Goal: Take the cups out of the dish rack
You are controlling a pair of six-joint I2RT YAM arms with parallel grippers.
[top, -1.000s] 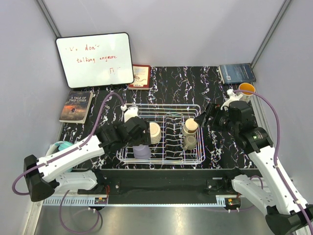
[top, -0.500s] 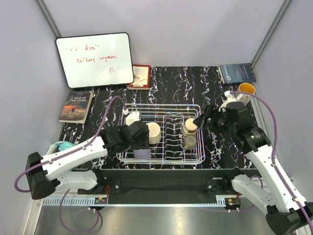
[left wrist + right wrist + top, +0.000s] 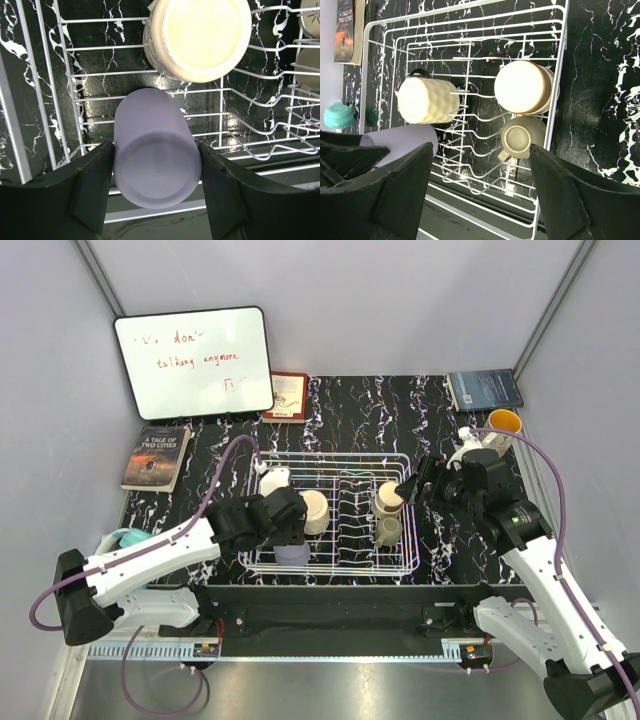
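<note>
— Where is the left hand (image 3: 156, 150)?

— Low over the near left corner of the dish rack (image 3: 335, 565), which sits in the middle of the black marbled desk (image 3: 350, 410). Its two fingers stand on either side of the lavender cup (image 3: 152, 160), and in the wrist view each one touches the cup's wall. It is gripping that cup.

— How does the cup sit?

— Base towards the wrist camera, resting on the rack wires close to the near rim.

— And what is next to it?

— The cream cup (image 3: 200, 35), just beyond it and further into the rack, close but not touching as far as I can tell.

— The right hand (image 3: 481, 147)?

— Spread wide with nothing between its fingers. It hangs above the right side of the rack, near the tan cup (image 3: 522, 86).

— Which cups are on that side?

— The tan one against the right wall and, just nearer the arms, a small olive-grey cup (image 3: 519, 138). Both are inside the rack, and the hand touches neither.

— Anything else on the desk?

— A whiteboard (image 3: 193, 362) leans at the far left, and an orange cup (image 3: 505, 422) stands at the far right, well apart from the rack.
</note>
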